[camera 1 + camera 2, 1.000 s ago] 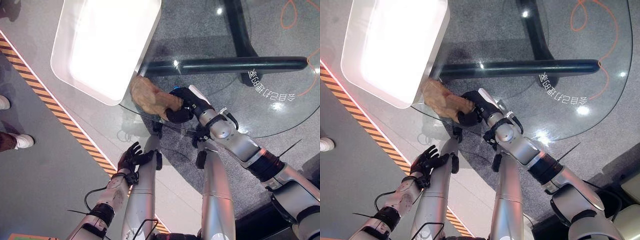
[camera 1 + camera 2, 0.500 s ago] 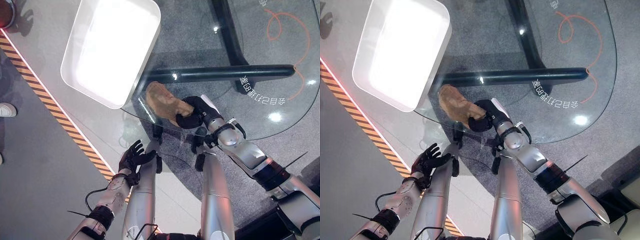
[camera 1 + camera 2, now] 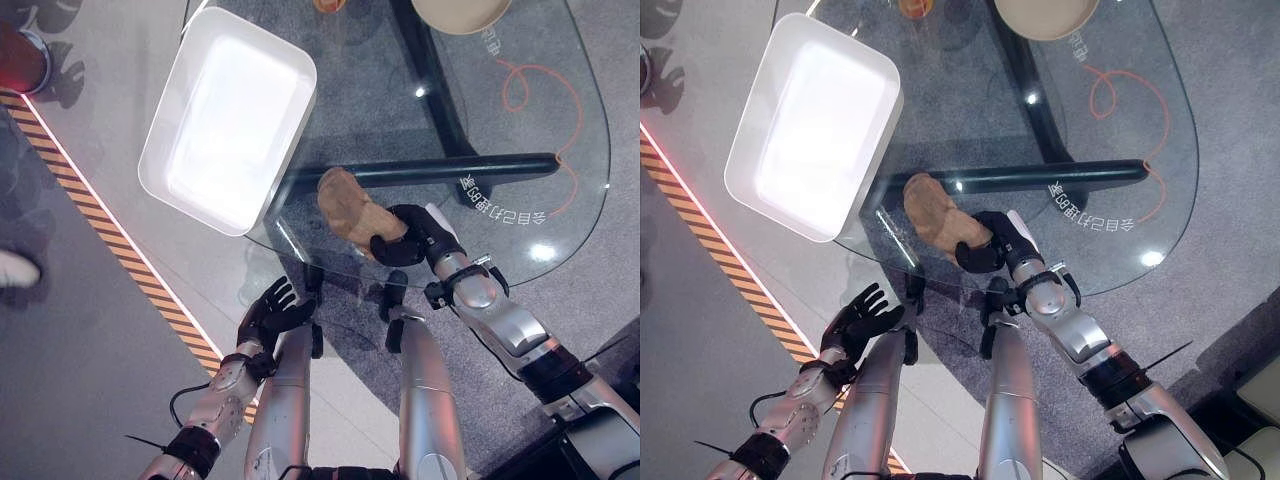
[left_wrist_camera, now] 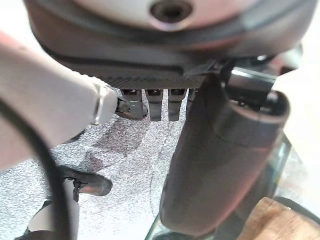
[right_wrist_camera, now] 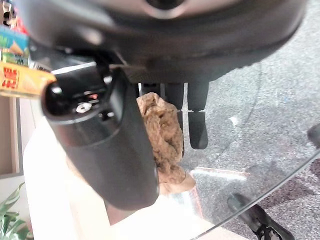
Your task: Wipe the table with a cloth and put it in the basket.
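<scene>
My right hand is clenched on the cloth at the frame's centre, near the glass table edge; if I hurried toward the upper-left basket, I could drop it; left hand hangs released.

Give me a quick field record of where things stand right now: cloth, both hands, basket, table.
cloth: brown cloth, bunched, held just above the glass table near its near-left edge
right hand: right hand on the cloth's near end, fingers curled round it
left hand: left hand off the table, below its near edge, fingers spread, holding nothing
basket: white basket at the table's left edge, looks empty
task state: cloth not yet in the basket
other: tan bowl on the far side of the table
</scene>
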You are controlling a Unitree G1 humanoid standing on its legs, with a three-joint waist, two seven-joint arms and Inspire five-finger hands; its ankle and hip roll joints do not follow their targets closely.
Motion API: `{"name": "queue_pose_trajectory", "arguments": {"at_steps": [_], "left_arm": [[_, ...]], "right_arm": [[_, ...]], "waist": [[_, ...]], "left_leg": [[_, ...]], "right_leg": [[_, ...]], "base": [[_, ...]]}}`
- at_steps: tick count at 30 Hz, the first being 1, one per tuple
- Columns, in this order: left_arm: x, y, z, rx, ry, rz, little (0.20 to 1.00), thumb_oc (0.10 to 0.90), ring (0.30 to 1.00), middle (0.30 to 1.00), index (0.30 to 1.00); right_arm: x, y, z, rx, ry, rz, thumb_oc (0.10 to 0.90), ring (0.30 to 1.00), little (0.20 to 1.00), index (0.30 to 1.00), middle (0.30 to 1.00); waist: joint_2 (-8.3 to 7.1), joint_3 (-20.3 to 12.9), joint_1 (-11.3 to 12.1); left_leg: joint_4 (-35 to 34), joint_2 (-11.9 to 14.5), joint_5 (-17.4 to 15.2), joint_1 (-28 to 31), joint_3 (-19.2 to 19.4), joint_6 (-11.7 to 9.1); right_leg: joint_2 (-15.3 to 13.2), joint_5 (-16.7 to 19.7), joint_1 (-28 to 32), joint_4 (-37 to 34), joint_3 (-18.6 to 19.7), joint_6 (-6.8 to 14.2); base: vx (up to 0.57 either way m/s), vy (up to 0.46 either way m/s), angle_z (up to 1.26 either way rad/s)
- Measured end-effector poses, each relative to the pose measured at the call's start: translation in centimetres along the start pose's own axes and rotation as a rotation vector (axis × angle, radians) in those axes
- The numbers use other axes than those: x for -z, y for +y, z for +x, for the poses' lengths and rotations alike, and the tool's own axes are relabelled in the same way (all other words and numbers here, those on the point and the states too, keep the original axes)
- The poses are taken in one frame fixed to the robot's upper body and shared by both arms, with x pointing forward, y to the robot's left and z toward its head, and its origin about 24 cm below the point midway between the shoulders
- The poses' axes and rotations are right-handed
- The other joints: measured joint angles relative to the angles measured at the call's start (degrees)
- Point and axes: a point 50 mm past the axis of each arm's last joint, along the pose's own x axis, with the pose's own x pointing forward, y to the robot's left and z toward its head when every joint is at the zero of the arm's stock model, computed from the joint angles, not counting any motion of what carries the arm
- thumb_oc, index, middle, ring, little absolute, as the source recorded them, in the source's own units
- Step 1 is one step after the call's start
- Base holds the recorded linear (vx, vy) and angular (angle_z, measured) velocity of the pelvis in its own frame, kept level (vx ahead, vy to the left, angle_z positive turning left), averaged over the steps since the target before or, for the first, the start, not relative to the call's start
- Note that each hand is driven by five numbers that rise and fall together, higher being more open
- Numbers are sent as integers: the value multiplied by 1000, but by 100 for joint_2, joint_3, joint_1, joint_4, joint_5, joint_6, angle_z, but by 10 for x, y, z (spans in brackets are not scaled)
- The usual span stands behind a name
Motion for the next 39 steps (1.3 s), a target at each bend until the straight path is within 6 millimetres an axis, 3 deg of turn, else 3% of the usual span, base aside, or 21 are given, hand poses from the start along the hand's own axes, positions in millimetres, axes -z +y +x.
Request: {"name": "queue_pose_trajectory", "arguments": {"at_steps": [10, 19, 25, 31, 39], "left_arm": [[-25, -13, -12, 128, -54, -127, 900, 800, 900, 900, 900], [-29, -17, -34, 331, -78, -384, 900, 800, 900, 900, 900], [-38, -33, -39, 537, -131, -517, 900, 800, 900, 900, 900], [-45, -40, -37, 608, -147, -592, 900, 800, 900, 900, 900], [-63, -49, -29, 671, -186, -693, 900, 800, 900, 900, 900]], "right_arm": [[12, -14, -23, 87, -30, 149, 100, 300, 200, 300, 300], [8, -22, -47, 108, -137, 270, 100, 300, 200, 300, 300], [5, -16, -51, 6, -199, 342, 100, 300, 200, 300, 300], [-10, -13, -52, -80, -274, 301, 100, 300, 200, 300, 300], [-12, -5, -53, -180, -283, 267, 100, 300, 200, 300, 300]], "waist": [[2, 4, 9], [-4, 7, -13], [-49, 29, -55], [-118, 45, -167], [-183, 61, -195]], "left_leg": [[-165, 1, 21, 434, 38, 30], [-197, 40, -17, 595, 98, 45], [-191, 54, -35, 645, 136, 61], [-184, 99, -89, 653, 210, 97], [-184, 135, -96, 646, 267, 100]], "right_leg": [[7, -2, 396, -127, 14, 9], [58, 7, 572, -279, 58, 21], [79, 43, 636, -359, 96, 44], [133, 130, 675, -493, 151, 69], [176, 176, 692, -588, 190, 76]], "base": [[0, 0, 0], [7, 5, -3], [2, -5, -3], [8, -12, -8], [3, -4, -4]]}}
